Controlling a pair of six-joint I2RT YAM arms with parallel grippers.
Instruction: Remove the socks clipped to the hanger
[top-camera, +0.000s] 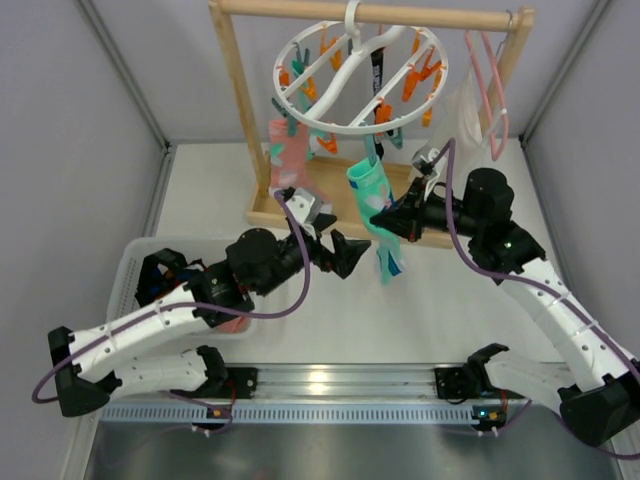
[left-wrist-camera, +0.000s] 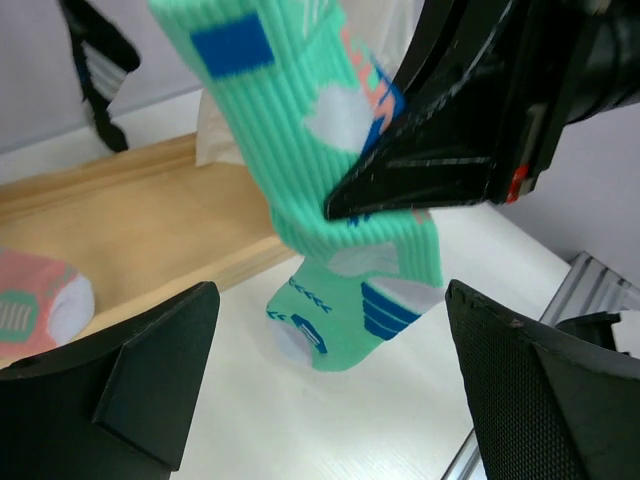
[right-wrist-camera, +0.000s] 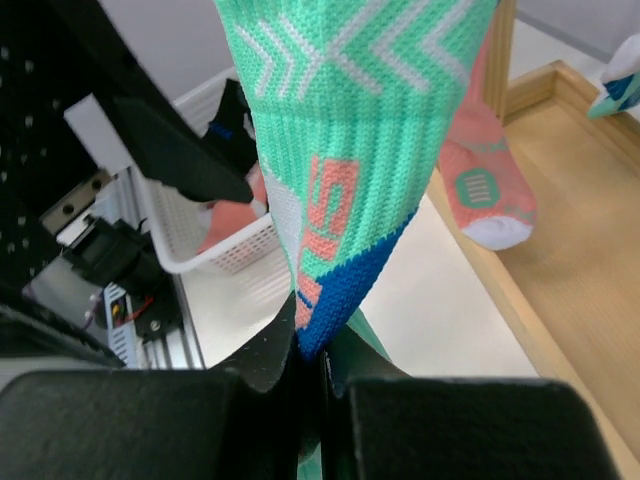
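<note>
While the right gripper (top-camera: 388, 222) is clamped on the lower part of the mint-green sock (top-camera: 372, 190), which hangs under the white ring hanger (top-camera: 352, 130) at the far middle, the left gripper (top-camera: 352, 255) hovers spread open just left of it.

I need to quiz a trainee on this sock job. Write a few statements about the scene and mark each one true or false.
1. The right gripper is shut on the teal sock. True.
2. The left gripper grips the pink sock. False: it is open and holds nothing, its fingers just left of the teal sock's lower end.
3. The teal sock lies in the white basket. False: it hangs below the white ring hanger.
4. The pink sock hangs from the ring hanger, to the left of the teal sock in the top view. True.
</note>
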